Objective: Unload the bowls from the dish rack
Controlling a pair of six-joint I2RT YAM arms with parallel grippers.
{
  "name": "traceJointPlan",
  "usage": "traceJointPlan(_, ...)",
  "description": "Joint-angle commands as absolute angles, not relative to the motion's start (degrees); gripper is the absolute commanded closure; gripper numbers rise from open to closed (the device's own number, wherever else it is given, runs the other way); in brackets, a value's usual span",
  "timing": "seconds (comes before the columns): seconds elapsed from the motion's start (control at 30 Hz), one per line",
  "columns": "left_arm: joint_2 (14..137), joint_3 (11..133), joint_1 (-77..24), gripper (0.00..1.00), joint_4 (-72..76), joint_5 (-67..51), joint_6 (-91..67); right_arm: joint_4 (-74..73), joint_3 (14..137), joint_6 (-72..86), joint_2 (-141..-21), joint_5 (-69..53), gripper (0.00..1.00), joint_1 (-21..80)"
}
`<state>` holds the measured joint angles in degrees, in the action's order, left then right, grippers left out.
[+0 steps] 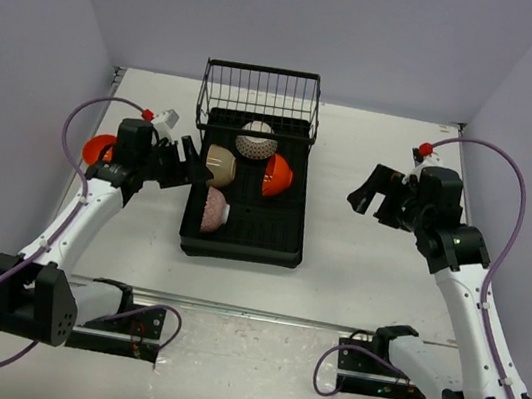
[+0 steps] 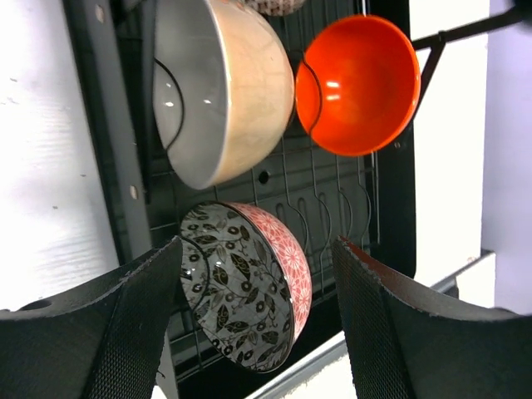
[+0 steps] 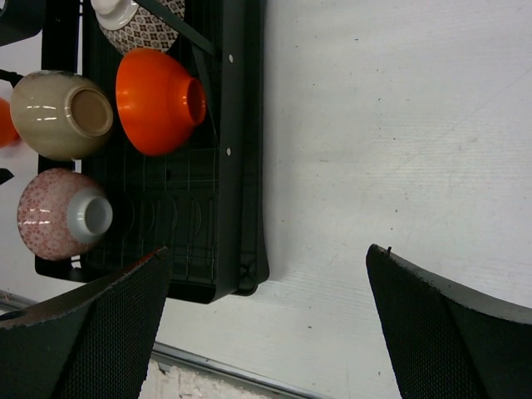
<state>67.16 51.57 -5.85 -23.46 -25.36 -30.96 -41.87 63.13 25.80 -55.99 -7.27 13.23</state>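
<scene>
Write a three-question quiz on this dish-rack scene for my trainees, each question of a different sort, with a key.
1. True or false: the right gripper is shut on a bowl.
2. How many bowls stand in the dish rack? A) two B) four C) six
3. Fill in the blank: the bowl outside the rack, on the table to its left, is ____ in colour.

Key
1. False: its jaws are open over bare table.
2. B: the beige bowl, the orange bowl, the pink floral bowl and the brown-patterned bowl.
3. Orange.
</scene>
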Motion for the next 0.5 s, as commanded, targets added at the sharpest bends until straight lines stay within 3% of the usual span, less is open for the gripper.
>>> traceJointPlan(0.0,66.1,49.4,-6.6,0.27,-19.4,-30.7,-31.8,-42.6,65.6,24.8,-55.8,-8.0,0.01,13.6)
traceJointPlan(0.47,62.0,39.5,-6.8,0.26,-12.1,-38.9,-32.1,-42.5,65.5,24.3,-57.0,-7.6,0.01,13.5)
